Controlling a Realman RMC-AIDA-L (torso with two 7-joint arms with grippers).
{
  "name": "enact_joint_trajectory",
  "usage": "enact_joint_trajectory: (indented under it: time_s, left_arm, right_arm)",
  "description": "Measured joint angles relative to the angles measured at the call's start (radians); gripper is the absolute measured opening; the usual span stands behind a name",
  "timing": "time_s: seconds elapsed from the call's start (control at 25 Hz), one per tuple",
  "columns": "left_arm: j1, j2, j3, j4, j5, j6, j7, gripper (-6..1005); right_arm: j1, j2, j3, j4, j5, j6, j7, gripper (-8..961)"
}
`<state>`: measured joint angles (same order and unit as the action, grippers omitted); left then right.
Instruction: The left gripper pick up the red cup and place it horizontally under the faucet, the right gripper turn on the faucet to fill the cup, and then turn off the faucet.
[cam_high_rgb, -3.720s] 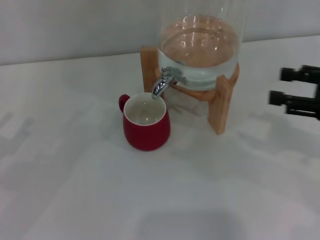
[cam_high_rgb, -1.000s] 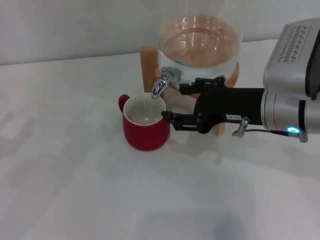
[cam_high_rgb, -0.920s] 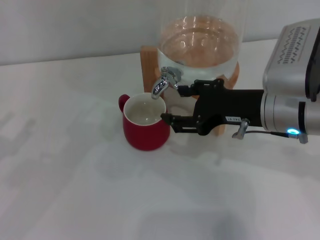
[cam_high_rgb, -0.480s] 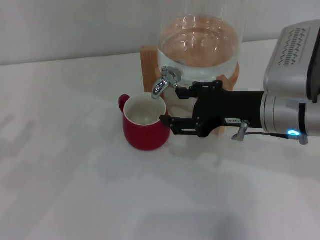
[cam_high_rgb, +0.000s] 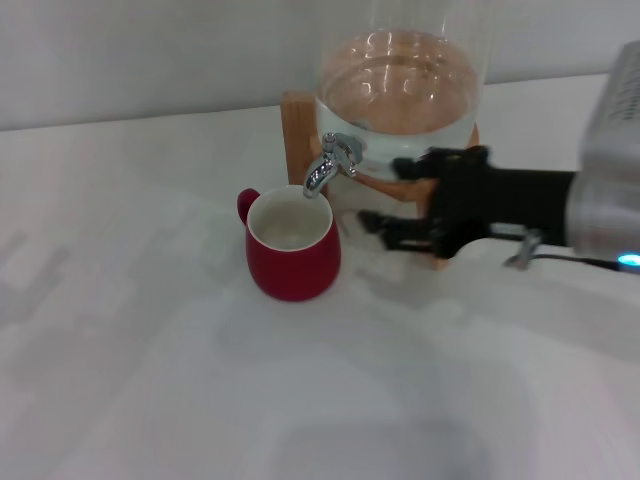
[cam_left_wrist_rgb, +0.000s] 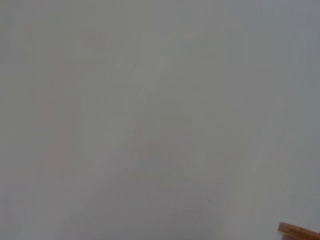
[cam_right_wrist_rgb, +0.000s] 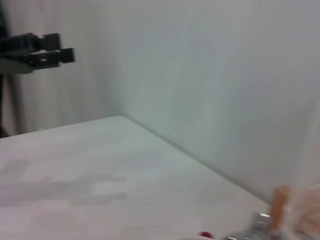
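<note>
The red cup (cam_high_rgb: 292, 247) stands upright on the white table, its white inside facing up, right under the spout of the chrome faucet (cam_high_rgb: 325, 168). My right gripper (cam_high_rgb: 384, 191) is open and empty, just to the right of the faucet and the cup, touching neither. In the right wrist view, the faucet (cam_right_wrist_rgb: 260, 223) and a sliver of the red cup (cam_right_wrist_rgb: 205, 234) show at the frame's edge. The left gripper (cam_right_wrist_rgb: 39, 49) shows far off in that view, away from the cup; it is out of the head view.
The faucet belongs to a glass water jar (cam_high_rgb: 400, 90) on a wooden stand (cam_high_rgb: 446, 215) at the back of the table (cam_high_rgb: 150, 360). A wall rises behind it. The left wrist view shows only a blank surface and a wooden corner (cam_left_wrist_rgb: 298, 231).
My right gripper came in from the right to the faucet and has now drawn back to the right. The cup has not moved.
</note>
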<state>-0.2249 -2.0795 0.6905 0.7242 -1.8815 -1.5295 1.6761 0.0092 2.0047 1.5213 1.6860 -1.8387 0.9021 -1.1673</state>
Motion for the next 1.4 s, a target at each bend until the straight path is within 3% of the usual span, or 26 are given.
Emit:
enact_joint_trajectory:
  time_s: [0.28, 0.48, 0.6, 0.76, 1.16, 1.4]
  left_arm:
    - [0.015, 0.001, -0.005, 0.047, 0.001, 0.006, 0.007, 758]
    - [0.018, 0.001, -0.005, 0.092, 0.007, 0.029, 0.006, 758]
    - [0.017, 0.002, -0.005, 0.095, 0.006, 0.061, 0.003, 758]
    - [0.015, 0.002, -0.005, 0.092, 0.008, 0.106, -0.001, 758]
    - [0.017, 0.004, 0.002, 0.096, 0.01, 0.117, -0.006, 758]
    - [0.018, 0.003, -0.001, 0.095, 0.018, 0.114, -0.006, 758]
  right_arm:
    - [-0.136, 0.003, 0.057, 0.106, 0.018, -0.001, -0.023, 721]
    - [-0.155, 0.003, 0.055, 0.112, 0.129, 0.071, -0.104, 721]
    - [-0.147, 0.006, 0.037, 0.102, 0.196, 0.114, -0.162, 721]
    - [-0.123, 0.006, -0.026, 0.081, 0.194, 0.041, -0.177, 721]
    - [0.051, 0.005, -0.073, -0.102, 0.218, 0.021, -0.171, 722]
    - [0.059, 0.005, -0.077, -0.106, 0.219, 0.001, -0.174, 722]
